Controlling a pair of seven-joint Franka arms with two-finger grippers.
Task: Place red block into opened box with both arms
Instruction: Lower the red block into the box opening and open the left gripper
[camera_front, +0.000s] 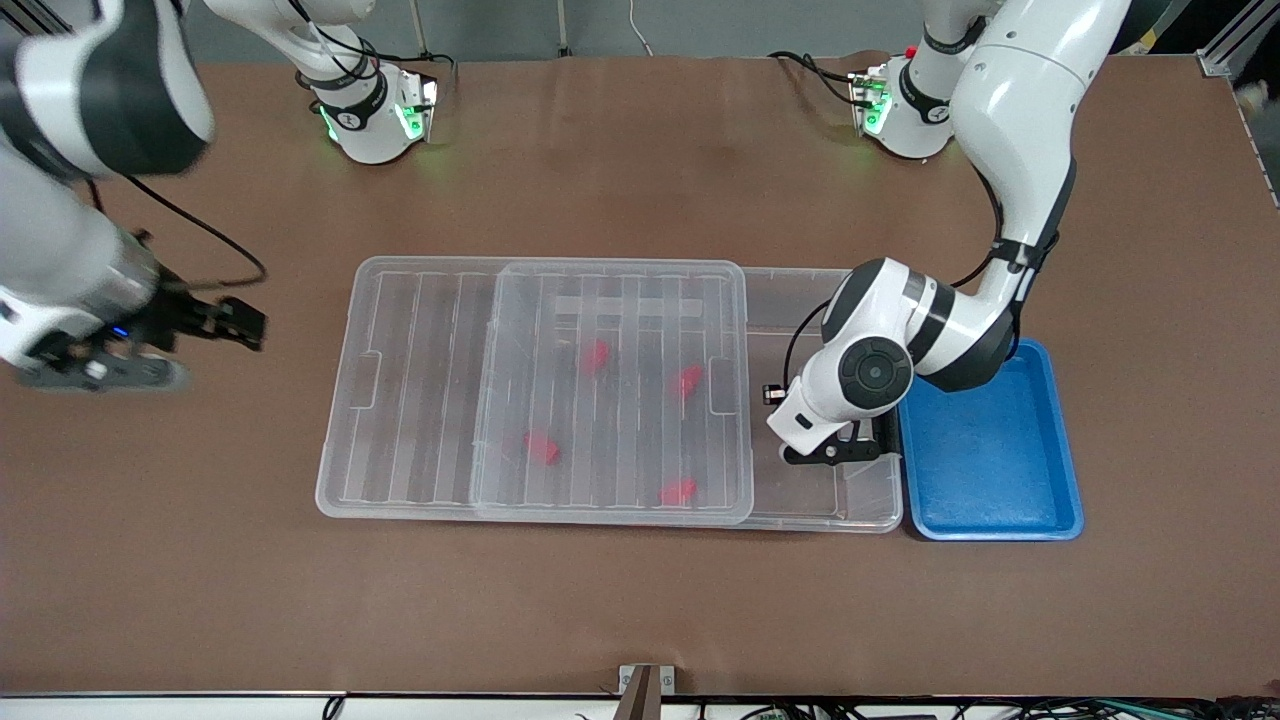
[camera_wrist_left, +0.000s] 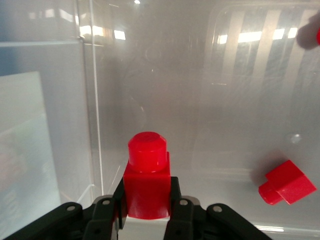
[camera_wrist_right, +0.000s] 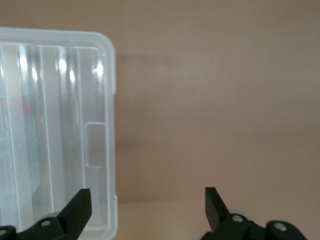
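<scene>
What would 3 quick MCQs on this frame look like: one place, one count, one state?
1. Where is the left gripper?
A. over the blue tray
B. in the uncovered end of the box
C. over bare table

2. How many red blocks show through the lid?
A. two
B. four
C. six

3. What state is the right gripper in?
A. open, holding nothing
B. shut on a block
C. shut on the lid

Answers:
1 B: its wrist view shows clear box walls all round, beside the blue tray.
2 B: the front view shows four under the lid.
3 A: its fingers stand apart over the lid's edge and the table; only the left gripper is shut on the red block.
</scene>
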